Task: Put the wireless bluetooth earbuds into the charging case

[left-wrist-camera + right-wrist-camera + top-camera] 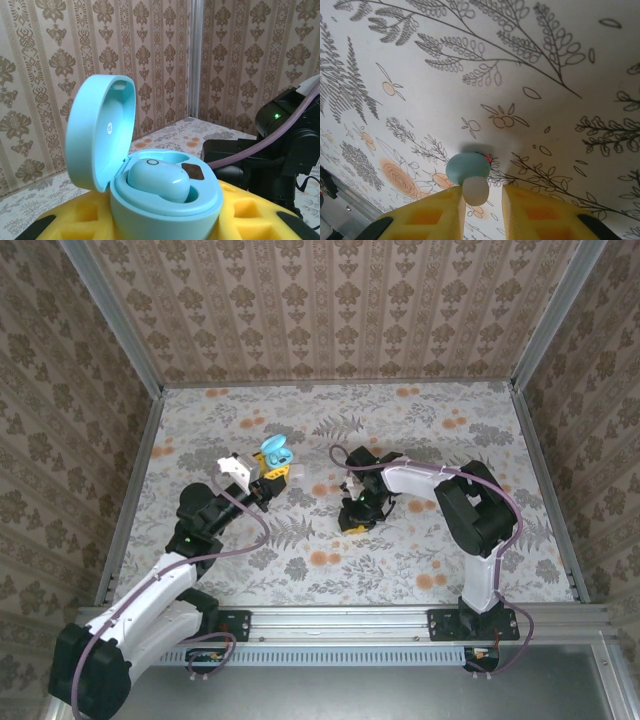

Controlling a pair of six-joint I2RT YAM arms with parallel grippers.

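Teal-green plastic earbud with a white tip (470,172) lies near the middle of the floral table (545,60), just ahead of my right gripper (482,192), its tip pointing into the narrow gap between my yellow fingers (437,215); probably not yet pinched. My left gripper (270,475), off to the left, clamps the open teal pebble-shaped case (165,205), one twin earbud (157,180) seated, one socket (192,171) free.

Floral-print table (420,430) w/ one teal earbud (468,170) lying on it.

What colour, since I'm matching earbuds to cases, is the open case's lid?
The charging case has a pale teal-green lid, clearest in the left wrist view.
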